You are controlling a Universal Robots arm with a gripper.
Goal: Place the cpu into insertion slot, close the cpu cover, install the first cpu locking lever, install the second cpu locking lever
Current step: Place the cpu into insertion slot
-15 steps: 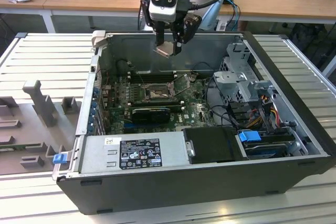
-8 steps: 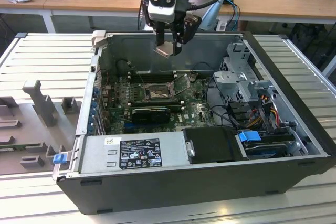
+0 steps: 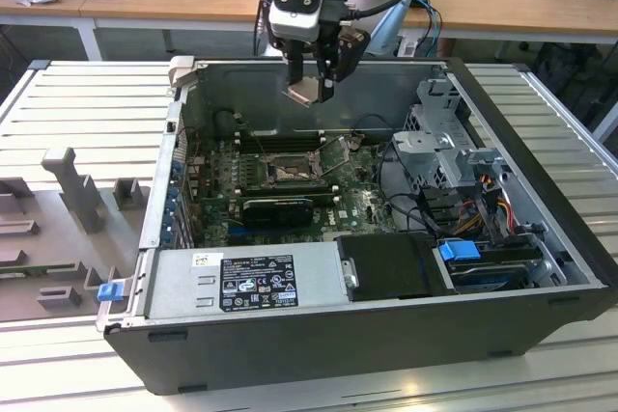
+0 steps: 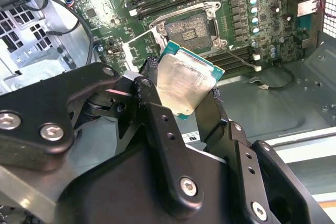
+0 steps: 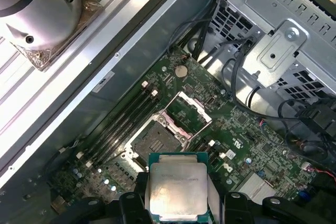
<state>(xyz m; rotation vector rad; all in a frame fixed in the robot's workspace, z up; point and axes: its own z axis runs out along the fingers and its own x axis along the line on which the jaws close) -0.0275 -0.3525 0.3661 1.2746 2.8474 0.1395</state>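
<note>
1. Now, the black gripper pinches the small flat square cpu, smudged silver-beige metal top, green rim.
2. It hangs above the dark-framed insertion slot, well apart.

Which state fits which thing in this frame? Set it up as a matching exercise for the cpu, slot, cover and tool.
Things:
1. cpu
2. slot
3. cover
4. tool

States:
A. hinged open beside the slot
B. shut on the cpu
C. held in the air, not yet seated
D. empty, contacts bare

Pairs: 1-C, 2-D, 3-A, 4-B
</note>
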